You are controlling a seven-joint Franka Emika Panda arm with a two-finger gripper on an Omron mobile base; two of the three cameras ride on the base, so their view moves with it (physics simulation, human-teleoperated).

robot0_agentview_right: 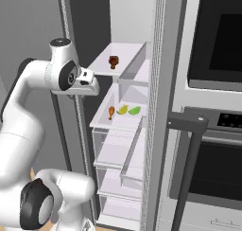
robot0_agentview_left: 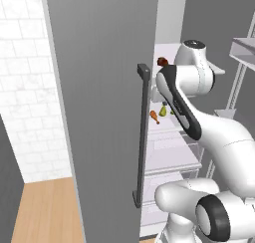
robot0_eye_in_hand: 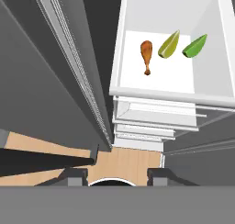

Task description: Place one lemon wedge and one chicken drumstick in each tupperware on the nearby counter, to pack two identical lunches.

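Fingers: the two tips (robot0_eye_in_hand: 117,175) rise at the bottom of the hand view with a gap between them and nothing in it; part-spread, empty.
Gripper place: the gripper (robot0_agentview_right: 92,87) hangs at the left of the open fridge, just outside it, about level with the shelf above the food, well apart from every item.
Drumstick: one brown-orange drumstick (robot0_eye_in_hand: 146,56) lies flat on the white shelf (robot0_eye_in_hand: 156,83), thick end far, thin bone end near in the hand view; leftmost of three.
Wedges: a yellow-green lemon wedge (robot0_eye_in_hand: 169,44) lies just right of the drumstick; a brighter green wedge (robot0_eye_in_hand: 194,46) lies right of that, near the shelf's right wall. All three lie apart from one another.
Upper shelf: a darker brown item (robot0_agentview_right: 113,61) sits one shelf up; too small to name.
Door: the grey fridge door (robot0_agentview_left: 99,112) with its bar handle (robot0_agentview_left: 141,137) stands open on the left.
Step in hand: reaching in for a first item, by my reading.
How to do it well: come over the shelf's front lip, centre on one piece, widen the fingers if needed, close across the drumstick's narrow shaft or the wedge's short width; keep the wrist off the door and the shelf above.
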